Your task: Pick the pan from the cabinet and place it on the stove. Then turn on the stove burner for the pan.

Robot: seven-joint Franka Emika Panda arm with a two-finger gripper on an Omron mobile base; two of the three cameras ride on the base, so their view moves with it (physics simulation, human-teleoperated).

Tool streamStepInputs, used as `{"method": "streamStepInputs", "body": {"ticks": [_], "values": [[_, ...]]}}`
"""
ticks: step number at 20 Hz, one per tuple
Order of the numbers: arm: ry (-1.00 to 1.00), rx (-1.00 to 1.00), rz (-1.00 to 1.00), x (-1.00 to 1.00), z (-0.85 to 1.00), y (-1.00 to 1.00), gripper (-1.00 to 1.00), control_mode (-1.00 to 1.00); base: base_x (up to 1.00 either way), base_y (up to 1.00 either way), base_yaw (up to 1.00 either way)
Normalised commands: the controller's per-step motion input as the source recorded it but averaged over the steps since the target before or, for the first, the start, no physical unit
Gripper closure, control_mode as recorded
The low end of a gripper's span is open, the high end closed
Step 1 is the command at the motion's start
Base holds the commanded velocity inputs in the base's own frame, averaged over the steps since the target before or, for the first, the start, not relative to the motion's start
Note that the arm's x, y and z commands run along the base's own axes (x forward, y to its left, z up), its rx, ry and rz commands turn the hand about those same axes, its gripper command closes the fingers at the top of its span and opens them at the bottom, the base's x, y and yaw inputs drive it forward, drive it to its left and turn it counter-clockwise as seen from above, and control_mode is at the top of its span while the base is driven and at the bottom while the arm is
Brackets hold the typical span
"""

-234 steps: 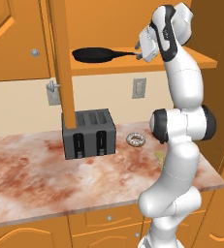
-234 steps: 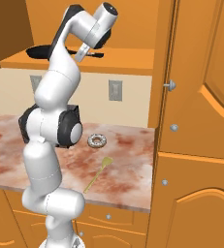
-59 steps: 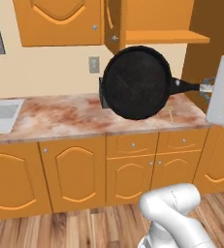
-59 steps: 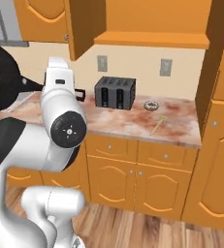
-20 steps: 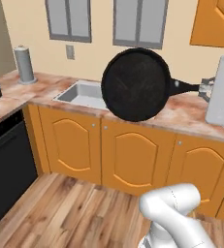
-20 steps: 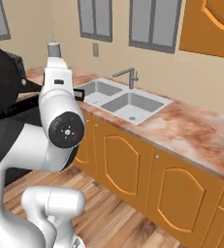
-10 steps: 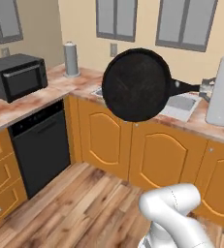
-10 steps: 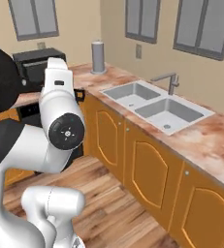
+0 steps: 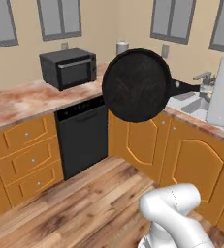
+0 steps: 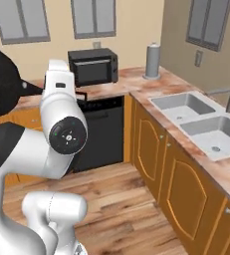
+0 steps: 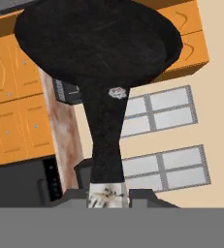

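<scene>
One pan (image 9: 136,85) is all I'm carrying, held up on edge in mid-air over the wood floor, in front of the dishwasher (image 9: 83,135) and the microwave (image 9: 68,67). My gripper (image 11: 108,196) is clamped partway along its long handle, jaws pinching it from both sides. I judge the skillet rigid and fairly heavy, so a hold this far out gives it leverage to twist; closer to the bowl would be steadier.
</scene>
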Motion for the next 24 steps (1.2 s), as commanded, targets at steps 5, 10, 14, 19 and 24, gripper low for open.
{"method": "streamStepInputs", "body": {"ticks": [5,10,14,19,24], "values": [[0.00,0.00,0.00,0.00,0.00,0.00,1.00,1.00,-0.03,-0.45,0.49],[0.00,0.00,0.00,0.00,0.00,0.00,1.00,1.00,-0.14,-0.44,0.50],[0.00,0.00,0.00,0.00,0.00,0.00,1.00,1.00,-0.31,-0.33,0.51],[0.00,0.00,0.00,0.00,0.00,0.00,1.00,1.00,-0.37,-0.32,0.52],[0.00,0.00,0.00,0.00,0.00,0.00,1.00,1.00,-0.41,-0.19,0.54]]}}
